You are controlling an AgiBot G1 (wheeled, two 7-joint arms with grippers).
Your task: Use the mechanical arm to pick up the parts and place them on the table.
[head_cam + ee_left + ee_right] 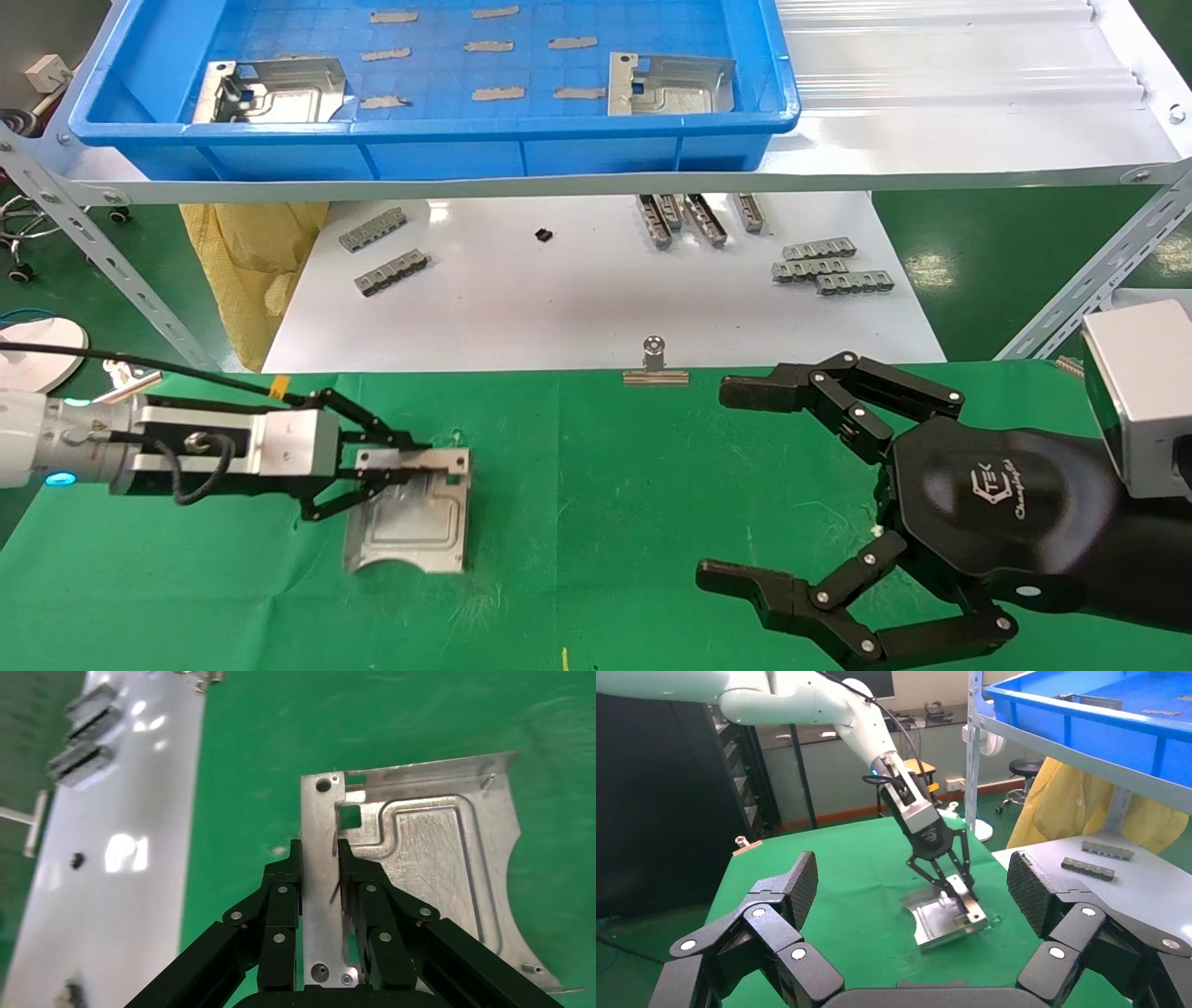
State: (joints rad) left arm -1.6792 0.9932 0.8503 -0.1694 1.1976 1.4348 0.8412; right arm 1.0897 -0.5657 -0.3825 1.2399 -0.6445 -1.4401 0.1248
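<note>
Metal plate (410, 514) lies flat on my green table (596, 559), in the lower left of the head view. My left gripper (396, 463) reaches in from the left edge and its two black fingers (284, 881) are around the raised edge strip of that plate, one finger on each side. In the left wrist view the fingers are starting to open around the strip, next to the small square hole. The plate touches the cloth. My right gripper (736, 485) sits at the lower right of the head view, above the green table. Its fingers are spread wide apart and hold nothing. It is well apart from the plate. Two more plates rest in the blue tray (428, 154) at the top of the head view, one (270, 91) near the tray's left end and one (669, 84) near its right end. Small grey strips (498, 93) lie between them in the tray. Under the tray is a white board (577, 298) with grey ridged bars (832, 270) on it. A metal clip (656, 365) sits on the far edge of the green table, near the middle.
</note>
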